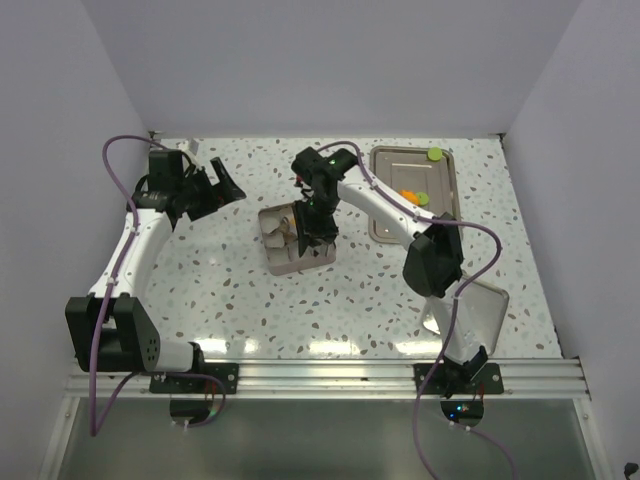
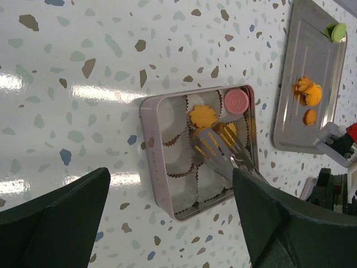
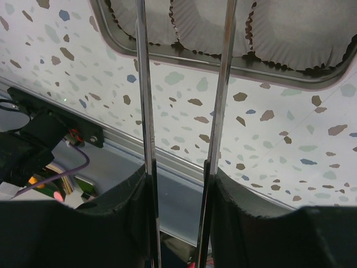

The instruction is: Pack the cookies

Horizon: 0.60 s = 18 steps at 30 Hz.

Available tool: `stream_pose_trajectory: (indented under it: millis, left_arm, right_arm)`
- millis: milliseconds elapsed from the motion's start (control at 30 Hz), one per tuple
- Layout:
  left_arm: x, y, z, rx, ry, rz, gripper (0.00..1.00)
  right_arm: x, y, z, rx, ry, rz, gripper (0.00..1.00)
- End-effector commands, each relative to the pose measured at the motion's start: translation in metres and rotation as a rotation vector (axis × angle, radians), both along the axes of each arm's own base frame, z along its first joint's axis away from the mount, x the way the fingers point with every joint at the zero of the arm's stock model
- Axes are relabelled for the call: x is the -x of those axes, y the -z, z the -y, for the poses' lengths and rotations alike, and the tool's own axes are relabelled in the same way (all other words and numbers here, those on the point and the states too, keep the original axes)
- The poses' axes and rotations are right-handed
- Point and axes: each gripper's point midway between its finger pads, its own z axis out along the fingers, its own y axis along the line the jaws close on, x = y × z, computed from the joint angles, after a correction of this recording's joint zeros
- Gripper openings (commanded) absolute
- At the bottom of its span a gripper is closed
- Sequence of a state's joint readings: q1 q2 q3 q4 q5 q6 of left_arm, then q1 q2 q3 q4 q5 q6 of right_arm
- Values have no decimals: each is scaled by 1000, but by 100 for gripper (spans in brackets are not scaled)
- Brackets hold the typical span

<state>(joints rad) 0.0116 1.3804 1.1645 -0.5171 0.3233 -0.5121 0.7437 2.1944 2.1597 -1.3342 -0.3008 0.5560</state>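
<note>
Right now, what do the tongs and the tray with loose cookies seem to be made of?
Tongs: probably polished metal, thin silver arms with bright reflections. Tray: likely brushed metal, dull grey sheen and a pressed rim. Neither material is certain from looks alone.

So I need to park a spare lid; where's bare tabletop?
Free: the speckled table between the left arm and the pink tin. Crowded: between the tin and the steel tray, where the right gripper holds tongs.

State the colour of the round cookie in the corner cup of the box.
Pink, clearest in the left wrist view.
</note>
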Motion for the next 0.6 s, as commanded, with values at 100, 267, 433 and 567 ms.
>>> stream_pose_trajectory:
  millis: [100,267,433,567]
  left_arm:
    - [-2,-13,-1,-21,6,62,96]
    - [-2,-13,0,-15,11,62,96]
    - [-1,-12,-1,-17,9,59,96]
    - [-1,-13,0,-17,10,62,96]
  right_arm:
    - [1,-6,11,30,-3,0,36]
    - [2,-4,13,39,-2,1,44]
    - [-1,-9,15,35,7,17,50]
    - [-4,-14,18,36,15,29,50]
